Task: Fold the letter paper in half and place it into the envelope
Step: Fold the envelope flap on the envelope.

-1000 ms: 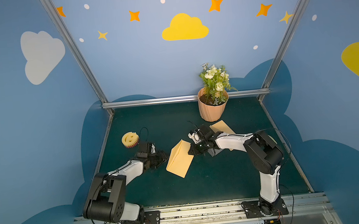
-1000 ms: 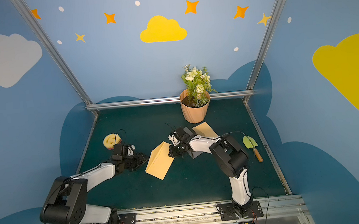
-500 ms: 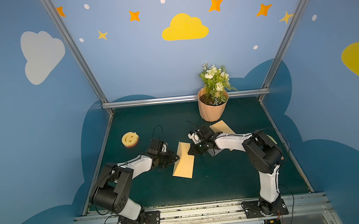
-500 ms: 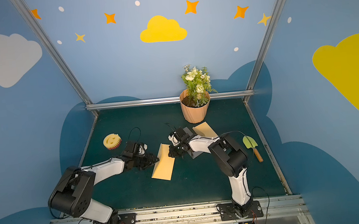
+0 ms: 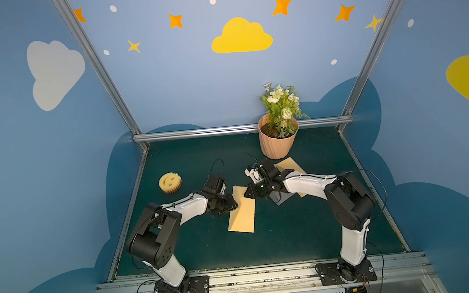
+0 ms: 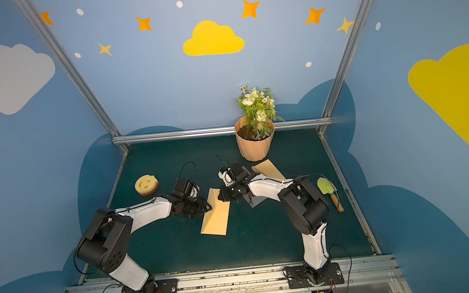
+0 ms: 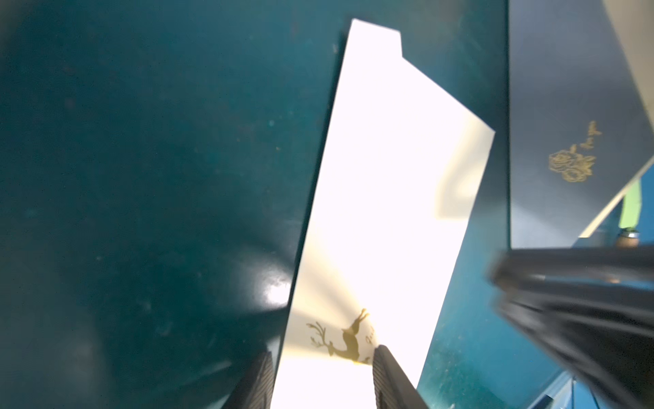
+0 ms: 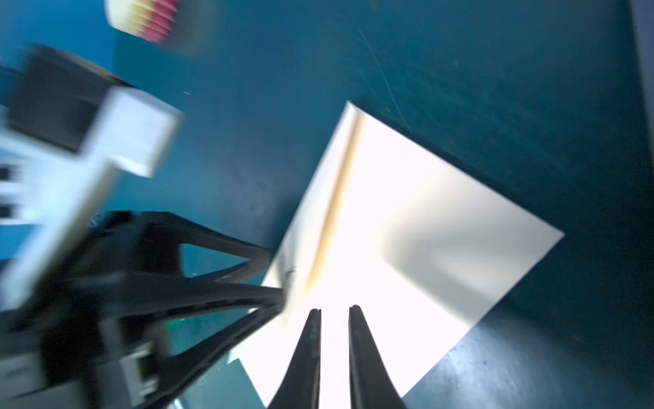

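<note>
Fold looks done to me: the letter paper (image 5: 241, 211) lies flat between the left gripper (image 5: 231, 205), jaws apart over its edge, and the nearly closed right gripper (image 5: 249, 194) raised above its corner, so next I'd guess pinch it and slide it into the envelope (image 5: 283, 198) just behind that gripper.

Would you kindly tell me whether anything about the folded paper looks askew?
Yes: the letter paper is folded unevenly. In the left wrist view one corner shows a step, where one layer sticks out past the other.

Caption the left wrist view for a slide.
Left tool straddling a folded cream letter paper with gold deer print on the dark green table, dark rose-printed envelope nearby.
</note>
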Robot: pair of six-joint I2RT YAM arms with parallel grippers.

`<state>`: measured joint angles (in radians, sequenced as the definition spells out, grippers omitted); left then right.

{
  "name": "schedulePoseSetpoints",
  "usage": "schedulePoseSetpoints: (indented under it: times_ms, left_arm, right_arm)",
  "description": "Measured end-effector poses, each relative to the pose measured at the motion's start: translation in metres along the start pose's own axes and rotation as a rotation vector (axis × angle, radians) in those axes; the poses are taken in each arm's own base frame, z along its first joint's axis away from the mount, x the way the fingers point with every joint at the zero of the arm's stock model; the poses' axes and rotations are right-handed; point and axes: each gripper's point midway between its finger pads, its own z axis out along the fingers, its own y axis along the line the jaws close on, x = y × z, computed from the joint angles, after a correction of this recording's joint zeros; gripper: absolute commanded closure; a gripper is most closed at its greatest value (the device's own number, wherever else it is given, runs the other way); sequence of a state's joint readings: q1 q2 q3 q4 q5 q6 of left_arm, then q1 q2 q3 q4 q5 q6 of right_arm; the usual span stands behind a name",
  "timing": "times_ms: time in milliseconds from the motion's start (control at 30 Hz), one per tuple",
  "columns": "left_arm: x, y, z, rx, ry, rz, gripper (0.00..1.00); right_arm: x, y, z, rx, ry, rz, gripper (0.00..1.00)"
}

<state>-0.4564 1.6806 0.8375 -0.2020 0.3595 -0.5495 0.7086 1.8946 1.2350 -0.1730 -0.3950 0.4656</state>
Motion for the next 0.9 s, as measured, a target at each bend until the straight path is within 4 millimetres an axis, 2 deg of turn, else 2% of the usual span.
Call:
schedulePoseSetpoints:
  times_ms: [100, 300, 700, 900]
  left_arm:
    - [0.001, 0.001, 0.001, -0.007, 0.005, -0.001, 0.54]
    - [0.001, 0.001, 0.001, -0.003, 0.002, -0.001, 0.54]
    - [0.001, 0.000, 0.002, 0.016, 0.000, -0.005, 0.53]
    - [-0.003, -0.009, 0.001, 0.067, -0.031, 0.017, 0.51]
  right_arm:
    - [-0.011, 0.012, -0.005, -0.028, -0.024, -0.020, 0.87]
    - [-0.012, 0.021, 0.002, -0.056, -0.011, -0.028, 0.89]
    - [0.000, 0.015, 0.045, -0.073, 0.066, 0.005, 0.90]
    - [0.010, -0.002, 0.066, -0.045, 0.100, 0.049, 0.92]
